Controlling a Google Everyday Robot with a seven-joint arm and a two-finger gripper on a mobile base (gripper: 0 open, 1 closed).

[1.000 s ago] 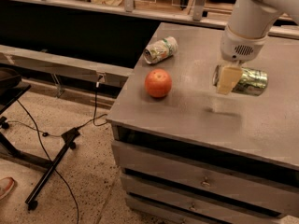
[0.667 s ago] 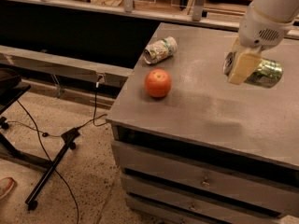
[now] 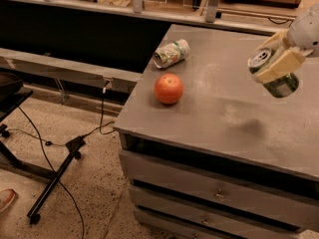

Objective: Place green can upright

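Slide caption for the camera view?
Gripper holds the green can tilted above the tabletop; orange and pale can rest on it.

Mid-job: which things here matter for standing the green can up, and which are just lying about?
In the job: green can, tilted, off the table; gripper, right of view, shut on it.
Lying about: orange fruit; pale dented can on its side.

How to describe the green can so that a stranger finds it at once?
Find the grey drawer cabinet; the gripper hangs above its right side. The green can is clamped in the jaws, tilted in the air, while the pale dented can and the orange lie on the top.
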